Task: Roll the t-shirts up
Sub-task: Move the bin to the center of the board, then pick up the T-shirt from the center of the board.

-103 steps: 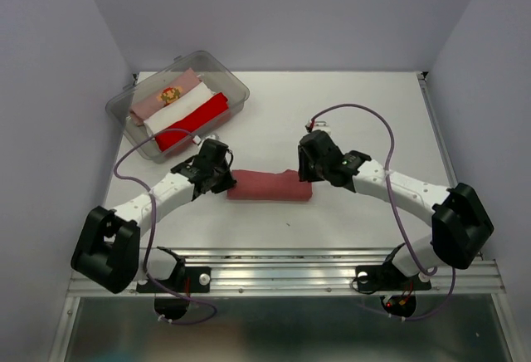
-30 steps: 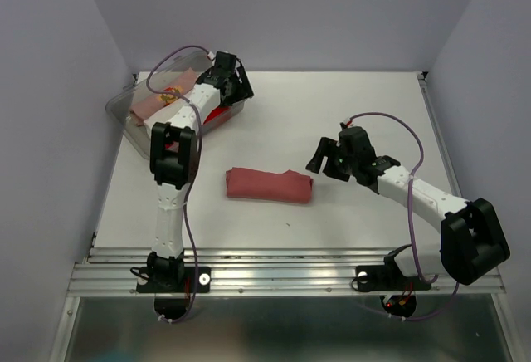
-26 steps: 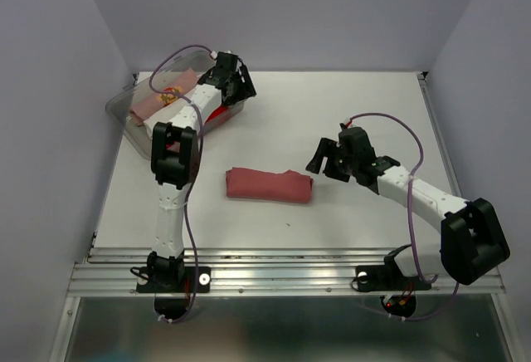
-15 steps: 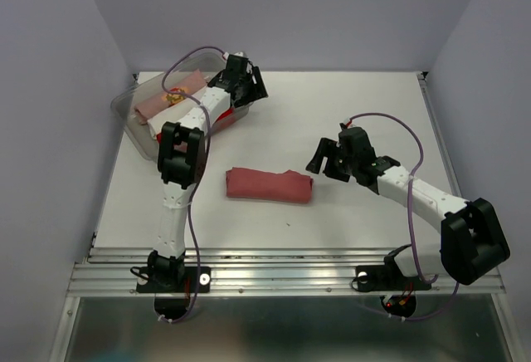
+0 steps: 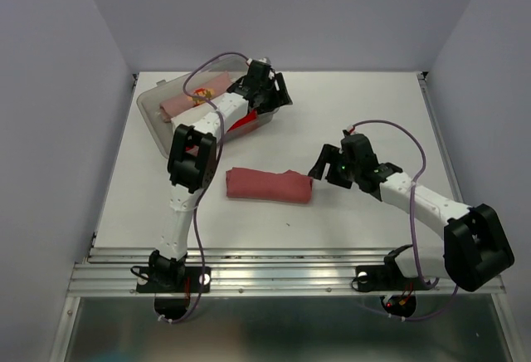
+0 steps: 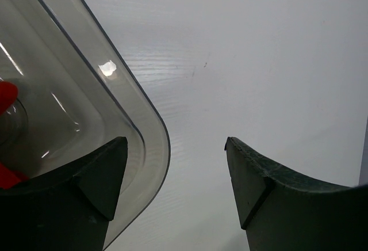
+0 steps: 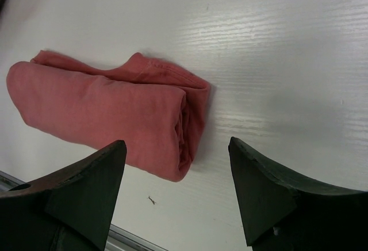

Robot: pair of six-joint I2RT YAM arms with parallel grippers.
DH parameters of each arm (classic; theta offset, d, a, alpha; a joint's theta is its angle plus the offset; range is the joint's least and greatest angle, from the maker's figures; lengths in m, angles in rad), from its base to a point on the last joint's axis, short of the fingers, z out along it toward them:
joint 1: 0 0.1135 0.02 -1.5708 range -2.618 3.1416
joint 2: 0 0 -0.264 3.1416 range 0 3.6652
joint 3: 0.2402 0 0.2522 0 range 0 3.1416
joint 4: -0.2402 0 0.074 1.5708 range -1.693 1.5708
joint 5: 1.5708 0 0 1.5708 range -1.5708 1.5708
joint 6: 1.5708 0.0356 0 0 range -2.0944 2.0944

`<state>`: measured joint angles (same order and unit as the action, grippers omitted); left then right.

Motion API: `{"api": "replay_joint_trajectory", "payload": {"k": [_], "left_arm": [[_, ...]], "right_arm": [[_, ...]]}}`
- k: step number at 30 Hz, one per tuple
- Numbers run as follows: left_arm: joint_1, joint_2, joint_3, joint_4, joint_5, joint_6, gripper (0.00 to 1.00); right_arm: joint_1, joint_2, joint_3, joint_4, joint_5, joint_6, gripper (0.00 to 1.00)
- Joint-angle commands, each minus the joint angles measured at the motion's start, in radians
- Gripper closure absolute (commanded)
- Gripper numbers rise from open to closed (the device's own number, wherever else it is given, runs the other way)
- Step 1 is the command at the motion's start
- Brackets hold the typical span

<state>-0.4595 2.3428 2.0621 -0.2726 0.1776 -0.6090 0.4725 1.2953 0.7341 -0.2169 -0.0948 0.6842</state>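
A brick-red t-shirt (image 5: 270, 185) lies rolled into a bundle in the middle of the table; the right wrist view shows its right end (image 7: 98, 107). My right gripper (image 5: 320, 165) hovers just right of that end, open, with nothing between its fingers (image 7: 177, 141). A pale pink bundle (image 5: 178, 105) and a bright red one (image 5: 241, 121) lie in the clear tub (image 5: 152, 113). My left gripper (image 5: 276, 92) is at the tub's right corner, open (image 6: 175, 141). One finger is inside the tub and the other outside, with the rounded rim (image 6: 156, 125) between them.
The left arm stretches far back across the tub and hides much of what lies in it. Grey walls close in the table at left, back and right. A metal rail (image 5: 290, 266) runs along the near edge.
The left gripper has swept right along the back, and the tub has slid right with it. The right gripper has shifted slightly nearer. The brick-red roll has stayed put.
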Motion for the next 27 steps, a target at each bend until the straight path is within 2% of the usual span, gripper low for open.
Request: {"api": "replay_joint_trajectory", "payload": {"k": [1,6,10,13,18,21,24,25,27], "left_arm": [[-0.018,-0.088,0.061,0.018,0.046,0.001,0.21],[-0.019,-0.177,0.073,-0.071,-0.015,0.064,0.21],[-0.021,-0.327,-0.029,-0.073,-0.092,0.097,0.21],[-0.019,-0.492,-0.169,-0.045,-0.113,0.094,0.2],[-0.019,-0.654,-0.319,-0.04,-0.153,0.083,0.2],[-0.019,-0.756,-0.427,-0.048,-0.156,0.074,0.2],[-0.019,-0.874,-0.542,-0.092,-0.115,0.028,0.21],[-0.019,-0.958,-0.641,-0.085,-0.109,-0.013,0.21],[-0.016,-1.046,-0.747,-0.063,-0.113,-0.058,0.21]], "right_arm": [[0.0,-0.047,-0.018,0.034,-0.005,0.021,0.22],[0.0,-0.068,-0.054,0.036,-0.011,0.063,0.2],[0.0,-0.064,-0.087,0.068,-0.048,0.081,0.19],[0.0,-0.041,-0.12,0.122,-0.086,0.103,0.17],[0.0,0.019,-0.214,0.33,-0.203,0.182,0.14],[0.0,0.079,-0.239,0.398,-0.217,0.204,0.13],[0.0,0.136,-0.242,0.436,-0.226,0.216,0.14],[0.0,0.148,-0.242,0.453,-0.221,0.216,0.15],[0.0,0.183,-0.239,0.47,-0.217,0.216,0.21]]}}
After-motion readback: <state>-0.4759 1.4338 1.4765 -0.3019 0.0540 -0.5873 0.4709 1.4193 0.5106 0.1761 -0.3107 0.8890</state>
